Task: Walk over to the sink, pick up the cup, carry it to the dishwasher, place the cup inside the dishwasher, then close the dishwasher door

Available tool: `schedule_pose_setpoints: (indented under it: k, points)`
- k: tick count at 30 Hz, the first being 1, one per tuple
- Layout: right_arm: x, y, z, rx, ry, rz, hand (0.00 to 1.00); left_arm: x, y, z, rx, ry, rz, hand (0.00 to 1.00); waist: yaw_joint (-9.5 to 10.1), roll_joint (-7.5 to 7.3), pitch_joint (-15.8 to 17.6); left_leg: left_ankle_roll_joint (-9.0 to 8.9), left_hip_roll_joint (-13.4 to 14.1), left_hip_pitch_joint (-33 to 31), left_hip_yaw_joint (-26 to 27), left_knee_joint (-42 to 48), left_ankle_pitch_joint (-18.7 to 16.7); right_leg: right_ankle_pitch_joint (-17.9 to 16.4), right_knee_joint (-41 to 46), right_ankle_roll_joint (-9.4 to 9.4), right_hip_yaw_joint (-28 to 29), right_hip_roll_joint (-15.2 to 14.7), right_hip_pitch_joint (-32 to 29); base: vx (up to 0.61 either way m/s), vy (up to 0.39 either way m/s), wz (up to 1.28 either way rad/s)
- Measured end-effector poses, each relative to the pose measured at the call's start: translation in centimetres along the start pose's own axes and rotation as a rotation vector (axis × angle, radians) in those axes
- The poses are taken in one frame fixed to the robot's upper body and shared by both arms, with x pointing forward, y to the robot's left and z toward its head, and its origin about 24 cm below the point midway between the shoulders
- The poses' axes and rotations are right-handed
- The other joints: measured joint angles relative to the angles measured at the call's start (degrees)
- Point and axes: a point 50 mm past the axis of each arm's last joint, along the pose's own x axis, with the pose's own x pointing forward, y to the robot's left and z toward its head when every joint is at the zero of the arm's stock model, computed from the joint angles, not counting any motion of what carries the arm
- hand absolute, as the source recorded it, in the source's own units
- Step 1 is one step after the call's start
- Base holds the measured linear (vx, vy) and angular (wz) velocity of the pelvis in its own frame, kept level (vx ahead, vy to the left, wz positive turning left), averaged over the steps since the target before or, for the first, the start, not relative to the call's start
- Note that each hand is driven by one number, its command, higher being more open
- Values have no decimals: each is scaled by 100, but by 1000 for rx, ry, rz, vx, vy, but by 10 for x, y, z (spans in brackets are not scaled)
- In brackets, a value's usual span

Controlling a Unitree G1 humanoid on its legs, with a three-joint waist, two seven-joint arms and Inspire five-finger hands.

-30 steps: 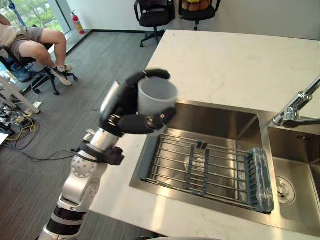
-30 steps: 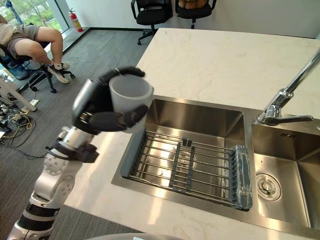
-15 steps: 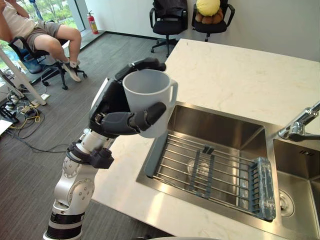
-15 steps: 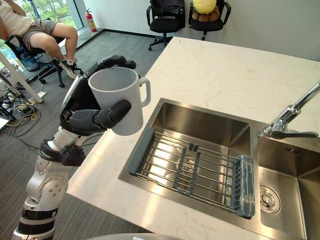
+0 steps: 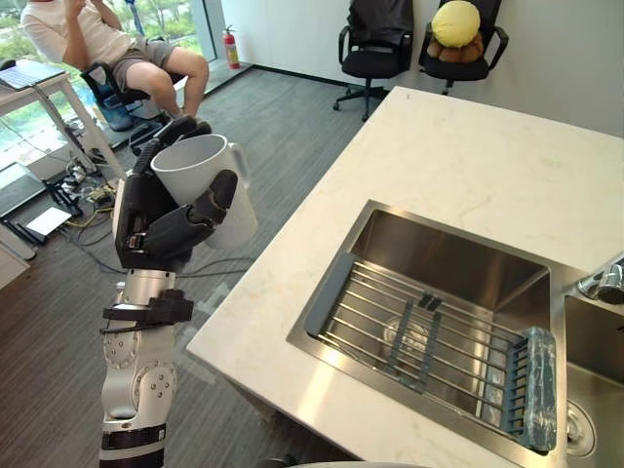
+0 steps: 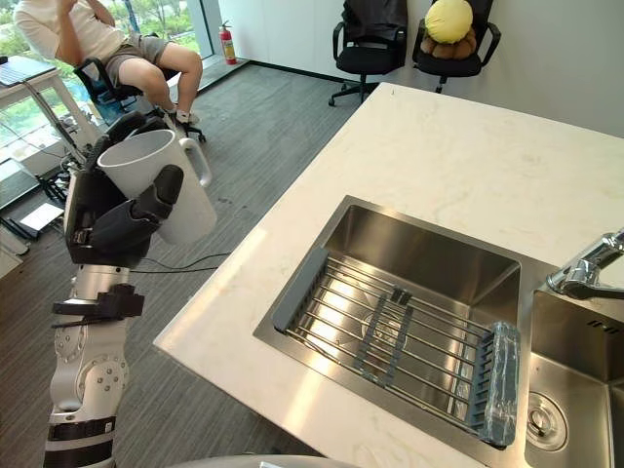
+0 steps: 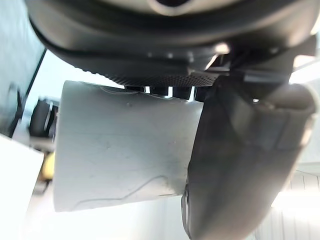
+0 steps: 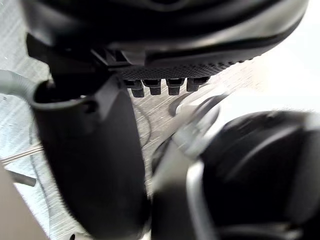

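Beyond the left edge of the counter, over grey ribbed carpet (image 5: 283,127), the left hand (image 5: 156,229) holds the cup (image 6: 146,161) in the air, well apart from the sink (image 5: 458,258). The cup is a pale, matte mug with smooth walls that taper slightly to its base. It leans a little, mouth upward, with its loop handle turned toward the counter. The dark fingers are curled round its far wall and the thumb (image 7: 240,150) lies across the near wall, so the mug is clamped between them; up close its surface looks plain, with one faint curved hairline. The right hand (image 8: 150,25) shows as a dark, finely stippled bulk in its own wrist view, and its fingers are fully spread. The countertop (image 5: 468,156) is a pale, faintly veined stone slab with a squared edge. Set into it, the sink is a rectangular basin of brushed steel holding a wire rack (image 5: 409,331) of parallel rods in a grey frame, with its right end piece wrapped in clear plastic. A chrome faucet (image 6: 585,273) stands beside the basin. A person (image 5: 107,39) sits on a chair at the far left.
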Motion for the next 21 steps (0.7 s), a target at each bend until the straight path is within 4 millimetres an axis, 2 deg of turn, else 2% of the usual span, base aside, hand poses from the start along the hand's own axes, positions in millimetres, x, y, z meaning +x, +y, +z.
schedule_pose_setpoints:
  k: [4, 8, 10, 11, 12, 14, 15, 16, 17, 18, 19, 20, 21]
  points:
    - [0, 1, 0, -6, 2, 3, 100, -5, 4, -2, 43, 23, 45, 0, 25, 50, 17, -35, 69, -101, -55, 232, -22, -27, -11, -14, -7, 97, 32, -45, -52, 5]
    - [0, -5, 13, -46, -12, -6, 100, -15, 9, -6, 51, 66, 71, 0, 48, 305, 141, -91, 92, -66, -256, 214, 92, -74, 58, -21, -54, 121, 160, -114, -53, 25]
    - [-1, -9, 15, -47, -17, -3, 100, -20, 11, -8, 56, 84, 88, 0, 47, 458, 178, -209, 72, -35, -471, 90, 180, -97, 8, -62, -65, 191, 272, -151, -79, 53]
    - [-2, -10, 15, -47, -18, -3, 100, -22, 12, -8, 57, 90, 92, 0, 48, 476, 183, -260, 77, -19, -491, 48, 209, -104, -11, -82, -83, 204, 316, -134, -77, 54]
    - [-2, -11, 15, -44, -23, -4, 100, -26, 14, -9, 63, 105, 102, 0, 42, 552, 202, -261, 137, -11, -366, -33, 198, -104, -32, -112, -158, 214, 367, -129, -83, 58]
    - [-2, -11, 15, -43, -28, -5, 100, -32, 18, -10, 73, 136, 121, 0, 41, 580, 210, -343, 297, -60, 145, -129, 147, -74, -72, -178, -245, 220, 350, -136, -80, 59]
    - [-3, -10, 17, -45, -42, -2, 100, -33, 18, -12, 78, 151, 125, 0, 37, 621, 229, -301, 403, -233, 448, -46, 64, -11, -79, -267, -399, 204, 287, -165, -57, 66]
    - [-2, -8, 20, -36, -57, 9, 100, -34, 19, -12, 79, 156, 134, 0, 37, 641, 236, -245, 515, -541, 783, 196, -240, -3, 43, -292, -468, 153, 67, -180, -48, 68]
    - [-2, -6, 21, -30, -61, 14, 100, -34, 19, -12, 80, 156, 143, 0, 30, 620, 238, -233, 546, -684, 976, 268, -343, -31, 112, -343, -470, 84, -78, -202, 13, 70]
    - [-2, -7, 25, -22, -71, 12, 100, -34, 20, -12, 77, 152, 154, 0, -9, 593, 234, 235, 615, -875, 1444, 297, -183, -88, 438, -461, -645, -178, -417, -189, 26, 91]
    - [-5, -9, 42, -29, -133, 55, 100, -32, 16, -13, 68, 152, 143, 0, -8, 968, 239, 462, 716, -1211, 1467, 250, 830, -453, 1319, -324, -785, -183, -926, -193, 22, 86]
    - [-8, -9, 50, -56, -173, 78, 100, -30, 16, -11, 70, 140, 137, 0, 38, 1016, 254, -119, 672, -1302, 1291, 35, 1144, -702, 1663, -431, -792, -118, -1097, -224, -10, 117]
    - [-8, -6, 64, -88, -205, 59, 100, -34, 16, -19, 28, 141, 197, 0, -162, 1012, 276, 106, 339, -1260, 1545, -627, 838, -866, 1670, -663, -903, -327, -1246, -221, 47, 153]
